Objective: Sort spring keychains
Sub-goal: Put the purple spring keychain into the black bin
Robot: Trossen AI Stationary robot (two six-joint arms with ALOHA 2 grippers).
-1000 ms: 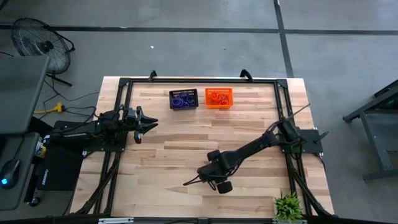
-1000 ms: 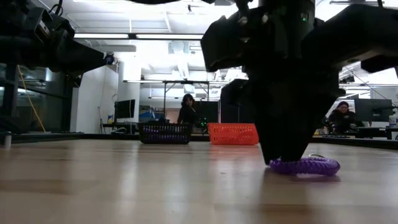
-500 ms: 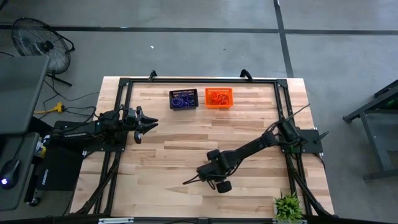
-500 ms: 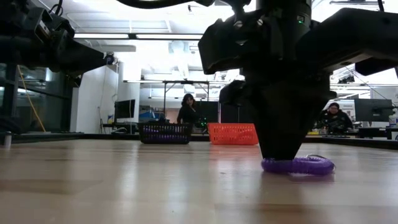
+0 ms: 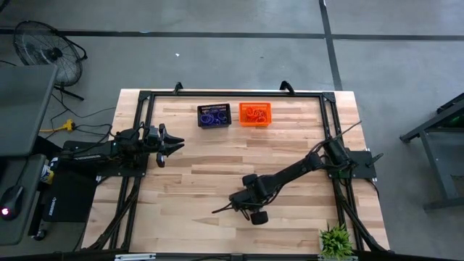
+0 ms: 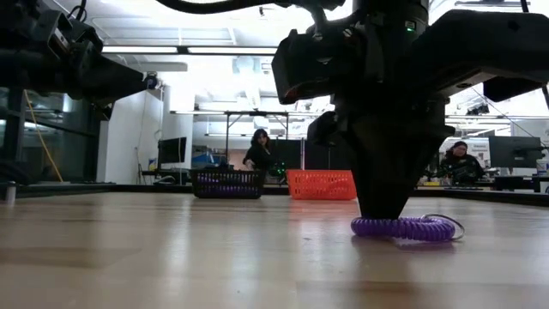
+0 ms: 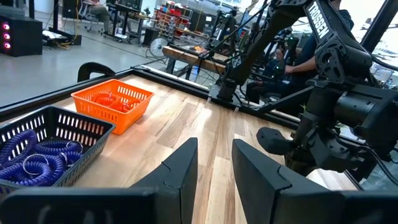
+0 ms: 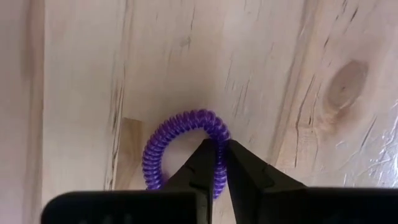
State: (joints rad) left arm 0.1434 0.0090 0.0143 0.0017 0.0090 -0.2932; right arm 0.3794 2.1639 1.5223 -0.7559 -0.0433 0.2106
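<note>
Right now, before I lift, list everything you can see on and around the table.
loose spring keychain: one, purple, flat on the table's near part, its coil between the right pincer's fingertips
black basket: one, far edge of the table, holds purple keychains
orange basket: one, beside the black basket, holds orange keychains
table: one, light wood with a black frame
fan: one, black, on the floor off the far left corner
plant: one, green, near right corner
people: two, seated in the room behind
left pincer: open, waiting over the table's left side
right pincer: shut on the loose spring keychain
</note>
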